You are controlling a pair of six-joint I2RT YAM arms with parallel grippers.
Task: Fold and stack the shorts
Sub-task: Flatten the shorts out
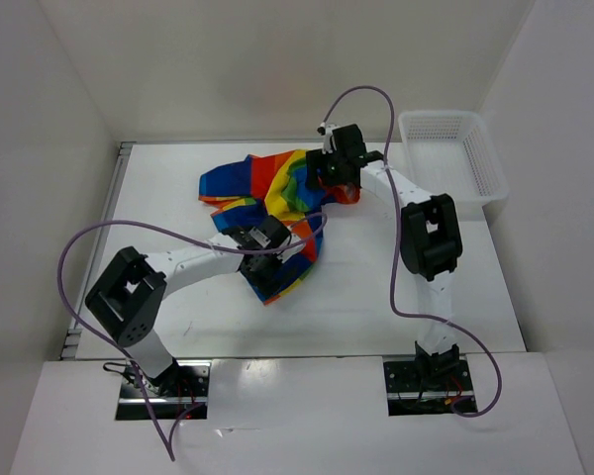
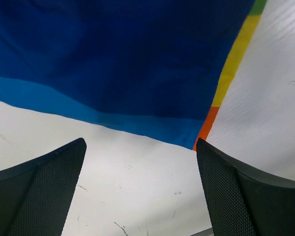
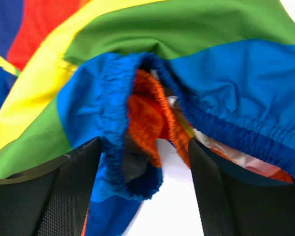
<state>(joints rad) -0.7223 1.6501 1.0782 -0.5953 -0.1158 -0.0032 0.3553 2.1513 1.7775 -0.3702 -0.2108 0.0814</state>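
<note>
The left gripper (image 2: 141,142) stands wide open over bare table (image 2: 137,196), holding nothing, the blue hem of the shorts (image 2: 113,59) just beyond its tips. Overhead, the shorts lie crumpled mid-frame, the left arm bent low from lower left. Farther up, the right gripper (image 3: 145,142) gapes around the bunched waistband (image 3: 110,98), not pinching it.

The top view hides the fingertips of the left gripper (image 2: 141,142) and right gripper (image 3: 145,140) beneath their wrist housings. Both wrist views crop the shorts (image 3: 187,64) at the frame edges. Fabric nearest the right lens is blurred.
</note>
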